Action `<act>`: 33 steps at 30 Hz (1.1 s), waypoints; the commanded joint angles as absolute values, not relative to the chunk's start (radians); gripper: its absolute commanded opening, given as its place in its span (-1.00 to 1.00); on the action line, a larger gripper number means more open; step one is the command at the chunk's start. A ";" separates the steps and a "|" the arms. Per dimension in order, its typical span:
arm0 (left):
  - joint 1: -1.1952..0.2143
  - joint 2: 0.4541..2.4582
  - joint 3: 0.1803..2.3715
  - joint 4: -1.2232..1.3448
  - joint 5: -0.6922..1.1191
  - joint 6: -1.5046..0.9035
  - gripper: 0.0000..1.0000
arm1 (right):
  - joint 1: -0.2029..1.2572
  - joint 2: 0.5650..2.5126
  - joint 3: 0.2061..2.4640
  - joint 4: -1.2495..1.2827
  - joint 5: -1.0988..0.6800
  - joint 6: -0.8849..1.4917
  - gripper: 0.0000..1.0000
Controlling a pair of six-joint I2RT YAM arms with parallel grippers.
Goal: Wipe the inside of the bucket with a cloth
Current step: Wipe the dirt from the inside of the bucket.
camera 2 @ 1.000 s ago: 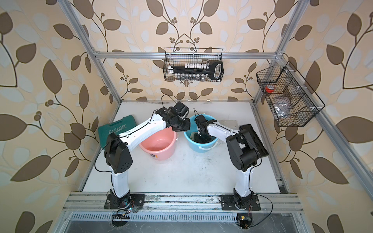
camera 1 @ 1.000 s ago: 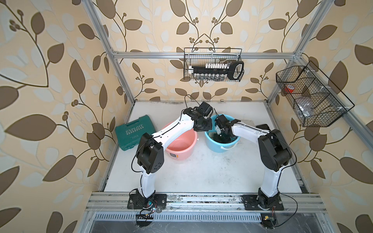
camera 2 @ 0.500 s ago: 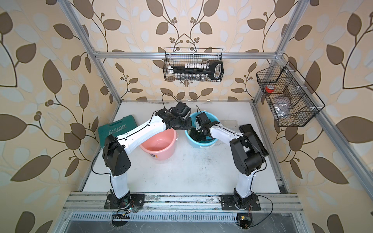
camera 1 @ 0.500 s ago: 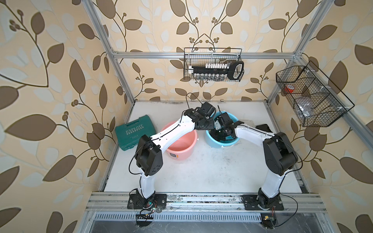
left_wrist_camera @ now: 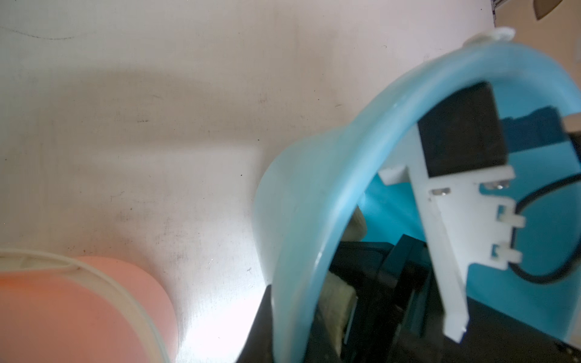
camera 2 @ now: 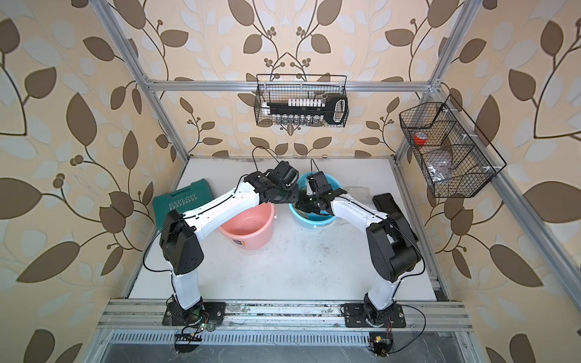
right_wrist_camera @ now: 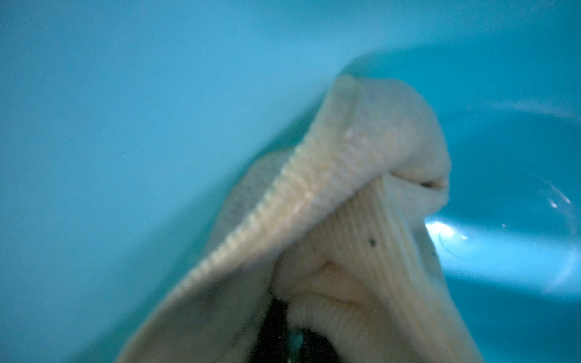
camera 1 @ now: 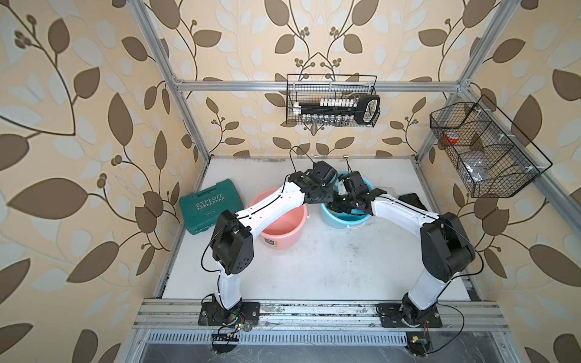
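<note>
I had the left gripper (camera 1: pixel 327 197) clenched on the rim of the blue bucket (camera 1: pixel 342 222) to steady it — the right gripper (right_wrist_camera: pixel 292 339), down inside, grasped the pale cloth (right_wrist_camera: pixel 361 151), pressed against the inner wall.

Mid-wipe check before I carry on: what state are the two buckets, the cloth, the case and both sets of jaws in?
blue bucket: on the table, rim held, cloth inside
cloth: bunched against the bucket's inner wall
left gripper: jaws shut on the blue bucket's rim
right gripper: jaws shut on the cloth
pink bucket: upright, nothing visible inside
green tool case: closed, lying flat
</note>
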State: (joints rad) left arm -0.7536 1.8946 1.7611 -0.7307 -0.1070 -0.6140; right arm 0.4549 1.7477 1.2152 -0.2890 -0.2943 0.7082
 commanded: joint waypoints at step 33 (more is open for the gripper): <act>-0.830 1.868 1.828 -0.854 -0.186 -0.469 -1.00 | 0.467 1.682 1.452 -0.831 0.482 0.204 -1.00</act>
